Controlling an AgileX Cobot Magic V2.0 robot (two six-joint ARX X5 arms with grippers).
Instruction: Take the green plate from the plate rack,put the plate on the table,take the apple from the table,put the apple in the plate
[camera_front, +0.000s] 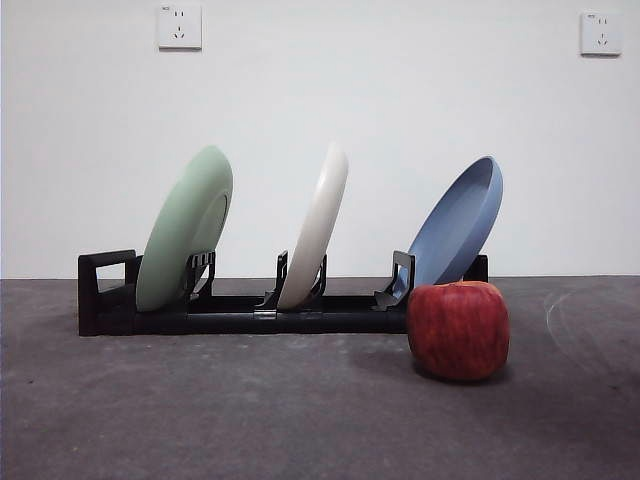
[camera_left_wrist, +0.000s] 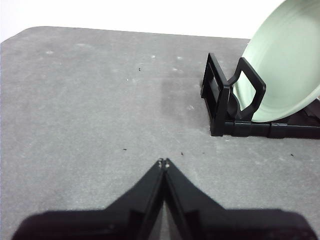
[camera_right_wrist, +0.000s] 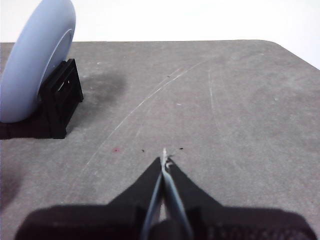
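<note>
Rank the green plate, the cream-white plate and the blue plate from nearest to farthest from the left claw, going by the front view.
The left claw waits beside the rack's green-plate end.
1. green plate, that end
2. cream-white plate, middle slot
3. blue plate, far end, behind the apple

- No readable text, label, brand, number or sign anywhere.
- The two wall sockets (camera_front: 179, 26), upper left and upper right, each bear a tiny marking, too small to read.

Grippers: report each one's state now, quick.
Left gripper: shut, holding nothing, over the table near the green plate.
Right gripper: shut, holding nothing, near the blue plate.
</note>
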